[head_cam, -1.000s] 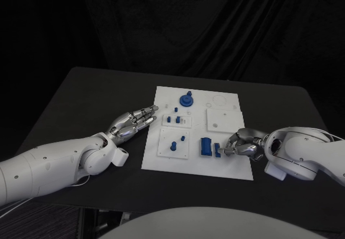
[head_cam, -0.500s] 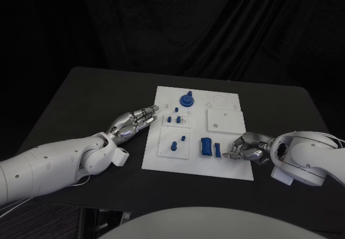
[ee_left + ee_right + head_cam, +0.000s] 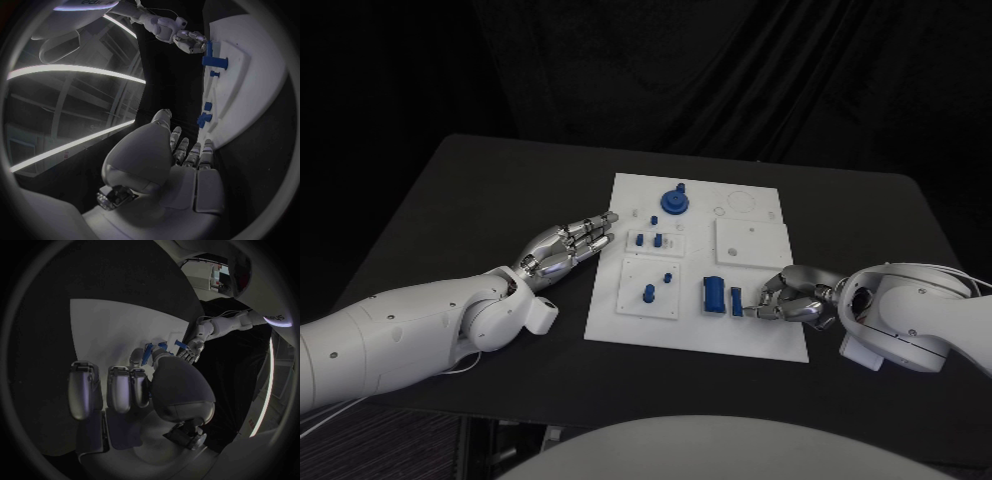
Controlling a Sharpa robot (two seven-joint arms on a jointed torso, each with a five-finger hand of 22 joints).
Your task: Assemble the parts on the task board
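Black table (image 3: 473,200) carries the white task board (image 3: 754,335) at its centre. Left hand (image 3: 570,245) lies at the board's 9 o'clock edge, fingers stretched out flat and close together, holding nothing; most likely parked there to steady the board or simply to stay out of the way. Right hand (image 3: 790,297) sits at the board's 4 o'clock corner, fingers curled in toward the narrow blue part (image 3: 736,301); fingertips are at or just beside it, but whether they actually pinch it cannot be told, the wrist view being blocked by the palm. Judged step: seating or adjusting this part next to the blue block (image 3: 714,294), which stands just beside it at 9 o'clock. Count of blue parts on board, head view: one round knobbed piece (image 3: 675,201) at 12 o'clock, one block, one narrow part, one peg (image 3: 648,293) toward 7 o'clock, and roughly four small studs near centre (count uncertain, too small).
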